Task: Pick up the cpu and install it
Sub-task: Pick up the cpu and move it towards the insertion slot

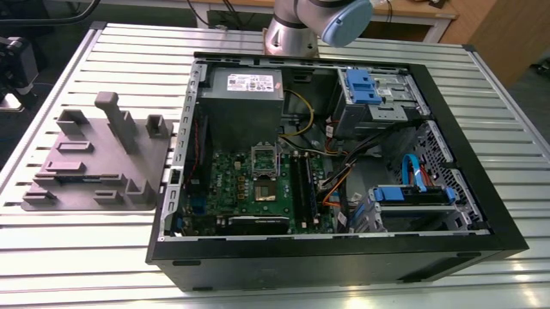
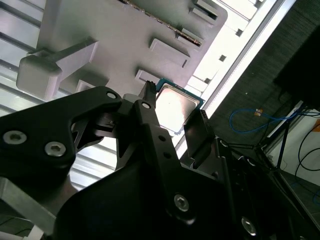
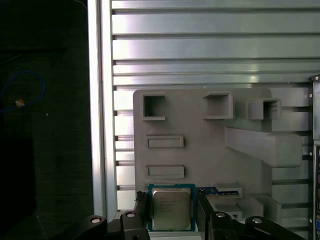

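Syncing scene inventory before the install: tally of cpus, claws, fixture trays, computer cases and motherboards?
cpu: 1
claw: 1
fixture tray: 1
computer case: 1
motherboard: 1
Total: 5

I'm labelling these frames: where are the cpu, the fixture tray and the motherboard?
cpu [image 3: 171, 208], first wrist view, middle of its metal top.
fixture tray [image 3: 200, 150], first wrist view, bare flat surface.
motherboard [image 1: 230, 183], exterior view, green board area.

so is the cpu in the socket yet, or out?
Out. In the first wrist view the cpu sits gripped in the tool over the grey fixture tray, not in the motherboard socket.
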Controlling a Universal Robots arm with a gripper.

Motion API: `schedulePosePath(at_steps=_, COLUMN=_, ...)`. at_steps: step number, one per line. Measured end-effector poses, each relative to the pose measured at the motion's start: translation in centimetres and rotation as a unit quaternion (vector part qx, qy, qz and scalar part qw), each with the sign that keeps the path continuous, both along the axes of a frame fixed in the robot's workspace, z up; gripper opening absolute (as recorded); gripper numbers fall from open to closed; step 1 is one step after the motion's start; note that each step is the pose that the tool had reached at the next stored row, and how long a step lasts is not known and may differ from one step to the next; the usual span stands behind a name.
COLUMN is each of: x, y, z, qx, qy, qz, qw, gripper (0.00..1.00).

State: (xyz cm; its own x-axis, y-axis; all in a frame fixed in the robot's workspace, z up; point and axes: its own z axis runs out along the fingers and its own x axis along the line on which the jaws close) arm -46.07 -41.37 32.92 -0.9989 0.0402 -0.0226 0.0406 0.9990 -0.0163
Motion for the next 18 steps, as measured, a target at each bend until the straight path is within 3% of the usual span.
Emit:
schedulePosePath(at_steps=8, x=0.00, y=0.00, z=0.02, qx=0.0000, qy=0.0000, qz=0.000, qw=1.00000, gripper=0.47)
schedulePosePath(at_steps=10, x=0.00, y=0.00, z=0.86, qx=0.0000, qy=0.0000, qz=0.000, qw=1.00000, gripper=0.47)
schedulePosePath(at_steps=18, x=0.00, y=0.00, z=1.16, qx=0.0000, qy=0.0000, qz=0.000, qw=1.00000, gripper=0.47)
